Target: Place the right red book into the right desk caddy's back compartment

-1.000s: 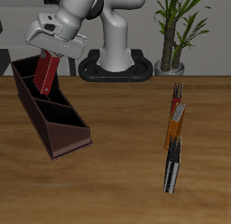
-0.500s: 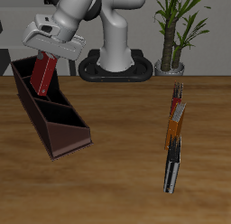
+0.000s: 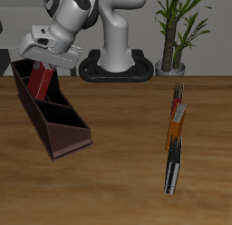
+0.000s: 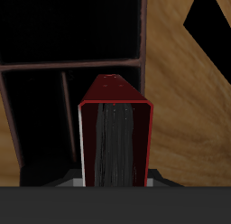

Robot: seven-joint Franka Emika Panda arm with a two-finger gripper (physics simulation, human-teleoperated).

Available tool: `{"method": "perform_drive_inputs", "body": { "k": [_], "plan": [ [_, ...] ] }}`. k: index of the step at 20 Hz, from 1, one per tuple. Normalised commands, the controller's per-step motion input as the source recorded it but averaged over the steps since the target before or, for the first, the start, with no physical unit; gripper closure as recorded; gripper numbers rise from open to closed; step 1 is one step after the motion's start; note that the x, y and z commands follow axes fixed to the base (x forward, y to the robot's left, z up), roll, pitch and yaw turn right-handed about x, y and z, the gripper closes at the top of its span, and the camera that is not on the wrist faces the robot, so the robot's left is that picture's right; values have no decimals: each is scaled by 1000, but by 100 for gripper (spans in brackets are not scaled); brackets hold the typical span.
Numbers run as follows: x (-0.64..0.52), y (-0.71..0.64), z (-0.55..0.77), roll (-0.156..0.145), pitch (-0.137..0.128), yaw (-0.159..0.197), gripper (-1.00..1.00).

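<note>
My gripper [image 3: 45, 58] is shut on the right red book [image 3: 39, 81], a small dark red hardcover that hangs on end, slightly tilted, from the fingers. The book's lower end is down inside the back compartment [image 3: 30, 83] of the right desk caddy [image 3: 56, 120], the long dark box with maroon outer walls. In the wrist view the book [image 4: 115, 137] fills the middle, with the caddy's dark compartments [image 4: 54, 29] and dividers beyond it. The fingertips are partly hidden behind the book.
A row of thin orange, red and black-and-white books [image 3: 175, 138] is on the right side of the wooden table. The robot base [image 3: 116, 63] and a potted plant [image 3: 172, 38] stand at the back.
The gripper has moved toward the caddy's back end and lower, bringing the red book from above the caddy down into the back compartment.
</note>
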Motion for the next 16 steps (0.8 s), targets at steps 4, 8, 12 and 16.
{"method": "perform_drive_inputs", "body": {
  "k": [4,8,12,16],
  "plan": [
    [79,-91,-89,-13,20,-12,100],
    [190,-33,-205,3,47,24,100],
    [201,-27,-267,13,58,34,100],
    [118,-54,-216,-7,51,14,100]
  ]
}}
